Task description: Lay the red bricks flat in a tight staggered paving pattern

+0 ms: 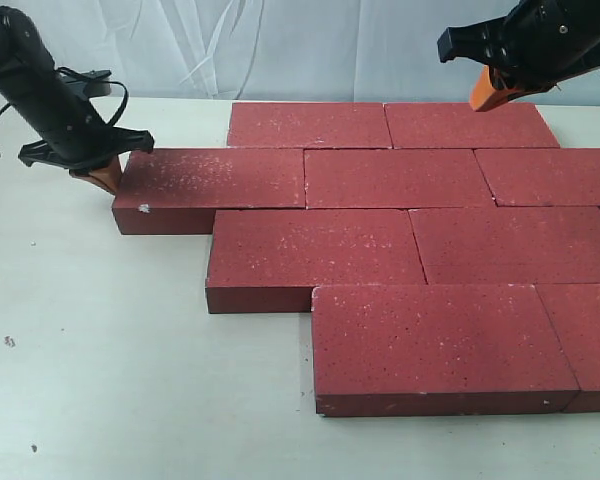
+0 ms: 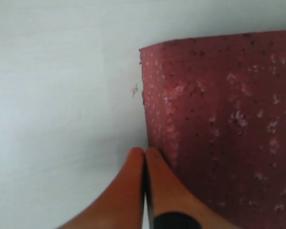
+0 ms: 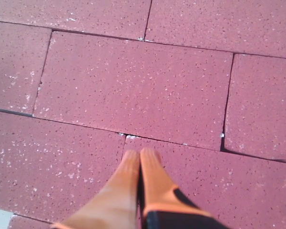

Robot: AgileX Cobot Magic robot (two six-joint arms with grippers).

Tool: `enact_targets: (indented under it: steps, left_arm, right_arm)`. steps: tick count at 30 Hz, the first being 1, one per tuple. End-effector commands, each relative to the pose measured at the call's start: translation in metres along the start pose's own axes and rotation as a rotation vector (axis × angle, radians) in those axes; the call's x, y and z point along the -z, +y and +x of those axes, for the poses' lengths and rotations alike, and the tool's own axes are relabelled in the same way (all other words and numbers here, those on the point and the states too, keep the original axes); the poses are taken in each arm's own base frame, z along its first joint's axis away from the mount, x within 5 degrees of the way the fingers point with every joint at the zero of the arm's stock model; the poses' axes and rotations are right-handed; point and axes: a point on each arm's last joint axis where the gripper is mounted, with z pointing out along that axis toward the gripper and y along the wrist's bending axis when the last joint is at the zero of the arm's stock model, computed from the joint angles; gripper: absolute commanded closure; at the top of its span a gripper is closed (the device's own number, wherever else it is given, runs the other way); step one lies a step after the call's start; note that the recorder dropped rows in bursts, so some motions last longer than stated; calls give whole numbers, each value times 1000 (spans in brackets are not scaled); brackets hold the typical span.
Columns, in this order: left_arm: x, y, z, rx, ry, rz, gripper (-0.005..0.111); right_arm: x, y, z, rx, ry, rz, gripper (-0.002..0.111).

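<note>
Several red bricks (image 1: 400, 178) lie flat in staggered rows on the white table. The leftmost brick (image 1: 212, 180) of the second row, with a small white chip on its front corner, sticks out to the left. My left gripper (image 1: 106, 176) is shut, its orange tips down at the table and against that brick's (image 2: 219, 124) left end face. My right gripper (image 1: 488, 98) is shut and empty, hovering above the back right bricks (image 3: 133, 90). In the right wrist view its fingers (image 3: 148, 176) point down over the seams between bricks.
White table (image 1: 90, 350) lies bare to the left and front of the bricks. A black cable (image 1: 80, 85) trails behind the left arm. A pale curtain backs the scene. The bricks at the right run past the picture's edge.
</note>
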Motion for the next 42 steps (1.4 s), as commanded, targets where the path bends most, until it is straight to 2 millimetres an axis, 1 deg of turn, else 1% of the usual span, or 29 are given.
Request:
enact_targets:
  steps: [1,9,14,25,33,36,38,42]
  left_arm:
    - [-4,-6,0,18,1,31,107]
    - [-3,-3,1,8,9,16,107]
    - [10,-4,-2,-19,-25,-11,107]
    - [55,-13,-3,-56,-95,-39,107]
    - [90,-23,1,-75,-132,-30,107]
    - [105,-28,4,-86,-152,-26,107]
    - [116,-30,7,-88,-167,-22,107]
    - [133,-38,20,-110,-203,22,107]
  right_arm:
    - [1,-3,-1,4,-12,11,109]
    - [1,-3,-1,4,-12,11,109]
    - [1,-3,-1,8,-12,11,109]
    - [1,-3,0,6,-3,9,109]
    - [2,-1,7,-3,69,-10,109]
    - [-1,0,13,-14,118,-27,109]
    - [-6,0,20,-25,159,-35,109]
    - [-21,-4,41,-46,222,-33,109]
